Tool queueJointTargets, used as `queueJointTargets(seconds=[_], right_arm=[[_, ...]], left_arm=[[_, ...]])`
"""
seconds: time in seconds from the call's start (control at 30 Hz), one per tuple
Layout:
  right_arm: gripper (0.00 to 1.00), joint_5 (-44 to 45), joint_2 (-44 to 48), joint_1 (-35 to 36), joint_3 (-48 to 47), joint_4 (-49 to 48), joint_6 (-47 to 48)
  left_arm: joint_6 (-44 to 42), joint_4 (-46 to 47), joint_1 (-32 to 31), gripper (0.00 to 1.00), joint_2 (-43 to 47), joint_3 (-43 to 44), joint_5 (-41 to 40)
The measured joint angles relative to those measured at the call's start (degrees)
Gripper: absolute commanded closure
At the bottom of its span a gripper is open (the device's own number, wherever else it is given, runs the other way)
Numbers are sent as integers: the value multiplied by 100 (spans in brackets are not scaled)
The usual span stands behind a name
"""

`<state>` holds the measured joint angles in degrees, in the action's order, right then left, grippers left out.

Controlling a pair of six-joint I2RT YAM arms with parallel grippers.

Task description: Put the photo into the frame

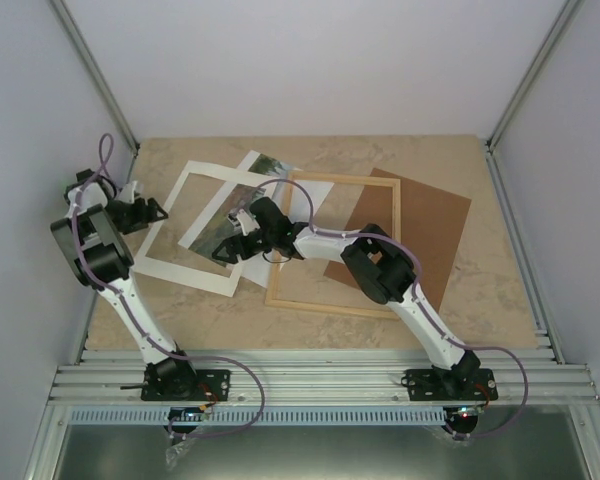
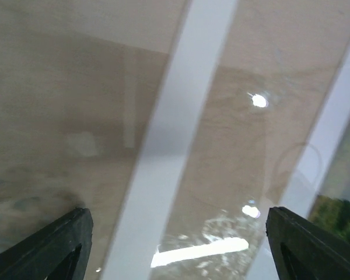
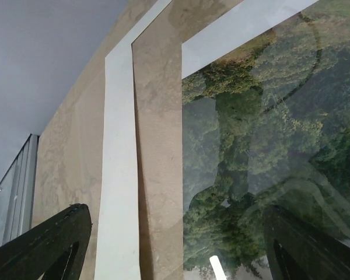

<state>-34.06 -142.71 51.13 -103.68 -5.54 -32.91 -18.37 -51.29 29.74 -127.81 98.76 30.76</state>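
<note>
The photo [image 1: 271, 166], a print of green trees, lies on the table left of centre, partly showing through the window of a white mat border [image 1: 185, 268]. The frame [image 1: 325, 306] of light wooden slats lies flat just right of it, with nothing inside. My right gripper [image 1: 236, 244] hovers low over the photo [image 3: 262, 146], open, with nothing between its fingers [image 3: 46, 248]. My left gripper [image 1: 152, 212] is at the mat's left edge, also open and empty [image 2: 178, 248]. One white mat strip [image 2: 175, 134] runs between its fingers [image 2: 52, 248]. A green corner of the photo [image 2: 338, 213] shows at the right.
A brown fibreboard panel [image 1: 425, 225] lies under and to the right of the frame. The mat strip [image 3: 119, 175] lies beside the photo in the right wrist view. Grey walls [image 1: 310, 60] close the table at the back and sides, and a metal rail [image 1: 320, 375] runs along the near edge.
</note>
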Motion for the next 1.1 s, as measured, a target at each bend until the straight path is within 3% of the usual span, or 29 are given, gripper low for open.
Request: queueJointTargets(seconds=[0.4, 0.7, 1.1], right_arm=[[20, -22, -105, 0, -7, -291, -195], [21, -72, 11, -66, 116, -234, -153], [41, -776, 1281, 240, 890, 479, 1473]], left_arm=[[-479, -396, 7, 16, 125, -562, 1268], [278, 107, 391, 14, 741, -890, 136], [105, -101, 1093, 12, 1458, -2006, -389]])
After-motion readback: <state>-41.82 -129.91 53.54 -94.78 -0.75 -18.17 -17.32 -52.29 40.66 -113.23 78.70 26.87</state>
